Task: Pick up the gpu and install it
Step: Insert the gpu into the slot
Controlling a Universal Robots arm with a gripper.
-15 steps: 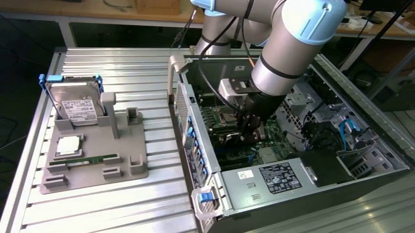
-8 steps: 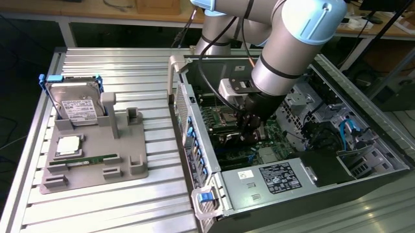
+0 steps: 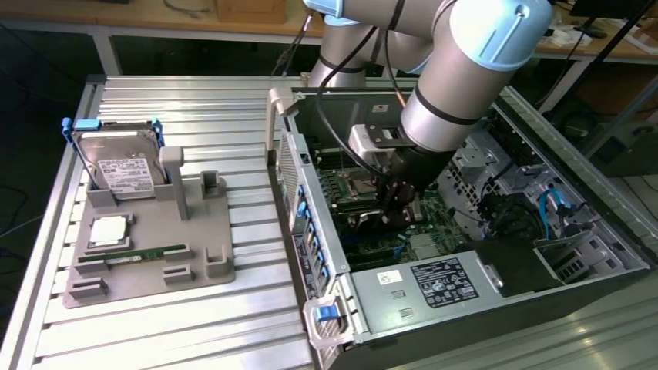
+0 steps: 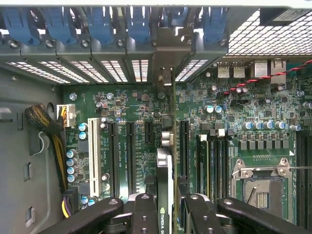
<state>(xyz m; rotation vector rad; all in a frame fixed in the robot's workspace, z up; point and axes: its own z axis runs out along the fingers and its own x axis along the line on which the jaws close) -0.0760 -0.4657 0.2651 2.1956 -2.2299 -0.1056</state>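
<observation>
The gpu (image 4: 165, 161) stands edge-on over the motherboard (image 4: 136, 107), a thin dark card with a green logo strip. Its silvery metal bracket (image 4: 165, 53) lies against the rear slot openings of the computer case (image 3: 432, 285). My gripper (image 4: 170, 214) is shut on the gpu, one black finger (image 4: 145, 214) on each side of the card. In the exterior view my gripper (image 3: 396, 202) reaches deep into the open case, over the board's middle. The card runs between two long black expansion slots (image 4: 131, 156). Whether its lower edge sits in a slot I cannot tell.
Blue slot clips (image 4: 97, 22) line the case's rear wall. A CPU socket (image 4: 263, 183) and a yellow-black cable bundle (image 4: 46, 124) flank the slots. On the exterior view's left a grey holder (image 3: 206, 266) carries a hard drive (image 3: 122, 166) and a green memory stick (image 3: 144, 253).
</observation>
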